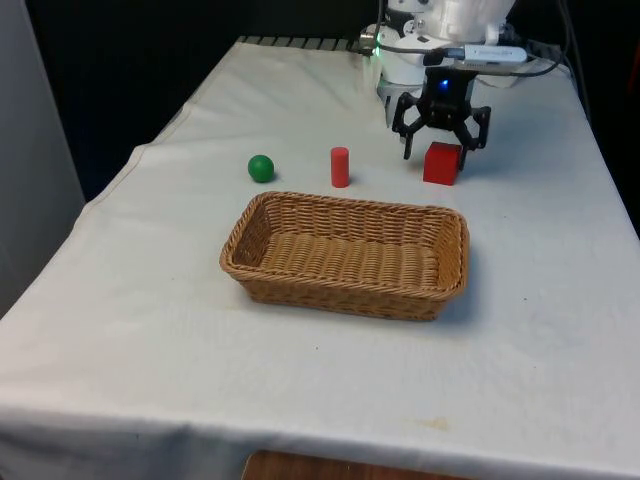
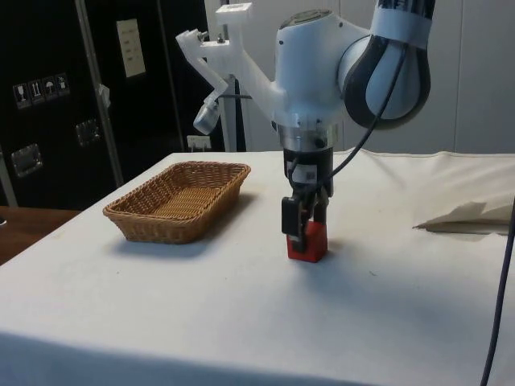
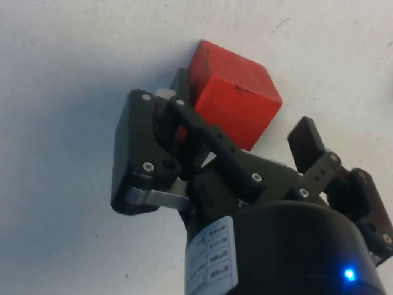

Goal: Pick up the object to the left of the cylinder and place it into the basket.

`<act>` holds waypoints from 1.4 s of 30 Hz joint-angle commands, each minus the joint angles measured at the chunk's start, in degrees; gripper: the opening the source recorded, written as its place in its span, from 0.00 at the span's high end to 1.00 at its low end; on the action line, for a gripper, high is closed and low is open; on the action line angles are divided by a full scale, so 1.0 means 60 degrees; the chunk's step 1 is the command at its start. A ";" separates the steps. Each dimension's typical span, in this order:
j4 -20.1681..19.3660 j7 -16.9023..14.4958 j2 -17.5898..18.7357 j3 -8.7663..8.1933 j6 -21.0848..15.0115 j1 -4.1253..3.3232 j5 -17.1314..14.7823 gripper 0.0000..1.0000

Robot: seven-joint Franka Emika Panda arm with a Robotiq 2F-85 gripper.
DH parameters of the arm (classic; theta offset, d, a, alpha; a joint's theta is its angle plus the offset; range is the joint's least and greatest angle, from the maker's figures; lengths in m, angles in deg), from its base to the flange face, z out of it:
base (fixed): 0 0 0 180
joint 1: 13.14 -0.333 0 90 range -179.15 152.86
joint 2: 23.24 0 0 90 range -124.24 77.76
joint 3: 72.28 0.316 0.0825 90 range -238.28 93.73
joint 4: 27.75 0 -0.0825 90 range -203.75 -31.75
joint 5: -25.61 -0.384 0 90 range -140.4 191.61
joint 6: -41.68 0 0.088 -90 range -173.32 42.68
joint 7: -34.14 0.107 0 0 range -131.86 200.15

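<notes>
- A green ball (image 1: 261, 168) sits on the bench (image 1: 150, 320), at the front view's left end of the row of three things.
- Beside it stands an upright red cylinder (image 1: 340, 167).
- In front of both lies the wicker basket (image 1: 347, 290), with nothing in it.
- Furthest to the front view's right is a red cube (image 1: 442, 164), resting on the cloth.
- The tool (image 1: 441, 148) is spread wide, low over the cube, one finger at either side, not gripping.
</notes>
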 commanded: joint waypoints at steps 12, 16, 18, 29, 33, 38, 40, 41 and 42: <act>0.0000 0.0076 0.0057 -0.0019 -0.0076 -0.0019 0.0000 1.00; 0.0000 0.0076 0.0057 -0.0010 -0.0076 -0.0019 -0.0010 0.99; 0.0000 0.0019 0.0010 0.0000 0.0000 0.0000 -0.0010 0.99; 0.0029 -0.0210 -0.0793 -0.0353 0.0678 0.0038 0.0172 0.99; 0.0067 -0.0411 -0.1108 -0.0506 0.1003 0.0086 0.0201 0.99; 0.0134 -0.0697 -0.1423 -0.0716 0.1327 0.0124 0.0201 0.99; 0.0181 -0.0840 -0.1518 -0.0802 0.1442 0.0153 0.0181 0.99; 0.0201 -0.0898 -0.1557 -0.0850 0.1490 0.0153 0.0172 0.99; 0.0153 -0.0974 -0.1557 -0.0802 0.1413 0.0115 0.0000 0.99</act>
